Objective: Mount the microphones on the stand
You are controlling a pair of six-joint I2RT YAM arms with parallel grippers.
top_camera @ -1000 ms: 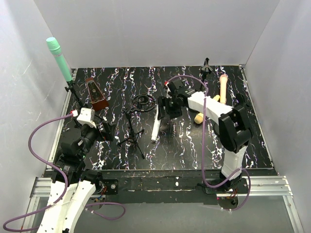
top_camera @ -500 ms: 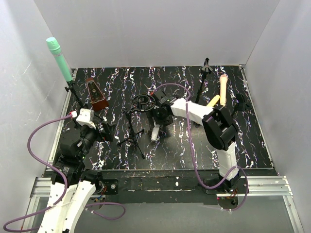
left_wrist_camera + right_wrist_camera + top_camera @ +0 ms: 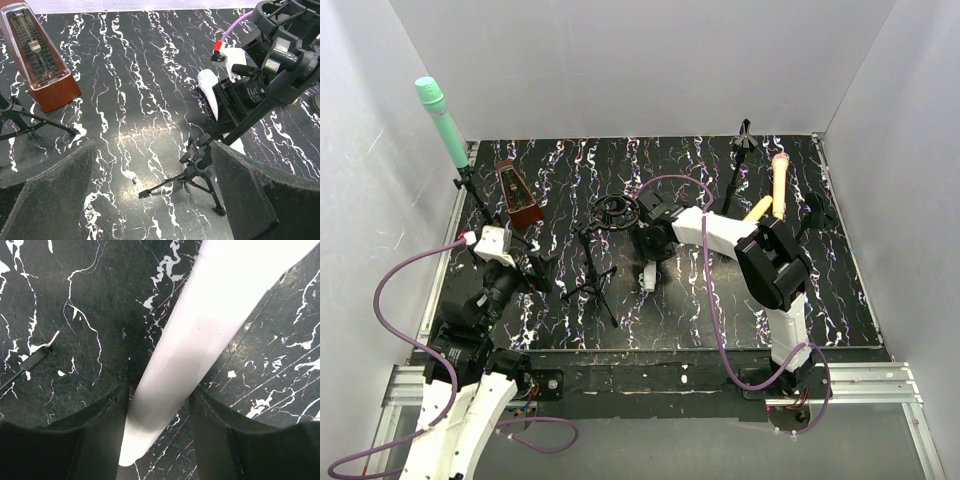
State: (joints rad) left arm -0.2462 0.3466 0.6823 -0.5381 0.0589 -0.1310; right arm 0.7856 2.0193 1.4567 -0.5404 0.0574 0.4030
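The white microphone (image 3: 647,278) lies on the black marbled mat, mid-table. My right gripper (image 3: 648,255) is down over it. In the right wrist view the white microphone (image 3: 200,325) runs between the fingers of my right gripper (image 3: 159,390), and both pads press its handle near the tail end. A small tripod stand (image 3: 590,262) stands just left of it. My left gripper (image 3: 152,145) is open, and the stand's legs (image 3: 200,162) sit by its right finger. The mint green microphone (image 3: 442,120) sits on a stand, and the peach-pink microphone (image 3: 779,180) lies on the mat. The yellow microphone (image 3: 757,208) lies beside the peach-pink one.
A wooden metronome (image 3: 518,195) stands at the back left. A black coiled ring (image 3: 615,210) sits on top of the middle stand. A bare stand (image 3: 741,150) rises at the back right. White walls close in three sides of the mat.
My right gripper has moved left and down onto the white microphone and closed its fingers on it; the microphone's near end has shifted slightly right. The left arm has stayed still.
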